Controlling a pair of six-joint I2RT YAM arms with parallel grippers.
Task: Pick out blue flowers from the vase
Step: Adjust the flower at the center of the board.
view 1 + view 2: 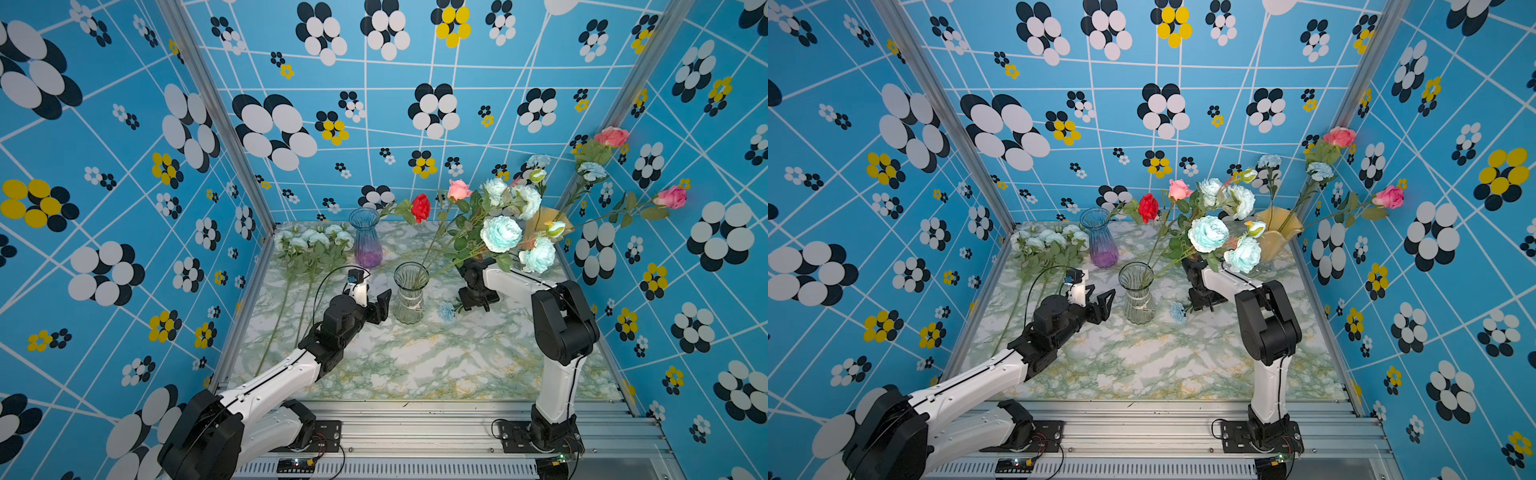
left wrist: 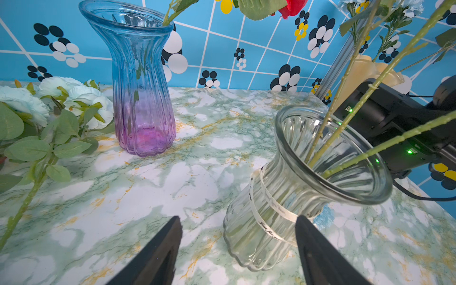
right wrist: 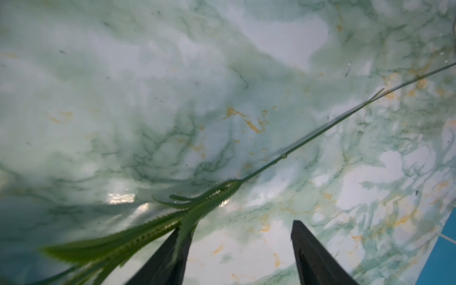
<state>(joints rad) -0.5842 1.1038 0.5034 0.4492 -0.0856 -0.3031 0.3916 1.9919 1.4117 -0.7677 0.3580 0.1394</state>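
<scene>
Blue flowers [image 1: 500, 233] leaned from the clear vase [image 1: 410, 299]; a small bloom [image 1: 446, 311] lay just right of it. Left gripper [image 2: 238, 219] — spread — sat just left of the vase; right gripper [image 3: 235, 224], also spread, hung over the bloom's stem [image 3: 283, 155].

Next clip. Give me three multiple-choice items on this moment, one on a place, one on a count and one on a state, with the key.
1. Where is the small blue carnation?
A. standing in a vase
B. lying on the table beside the clear vase
C. hanging over the table's edge

2. How many vases stand on the table?
A. two
B. three
C. four

3. How is the left claw?
A. open
B. shut on a stem
C. shut on a bloom

Key:
1 B: the carnation rests on the marble by the clear vase's foot.
2 B: the clear vase, the blue-purple vase and the yellow vase.
3 A: its jaws stand wide apart, gripping nothing.
</scene>
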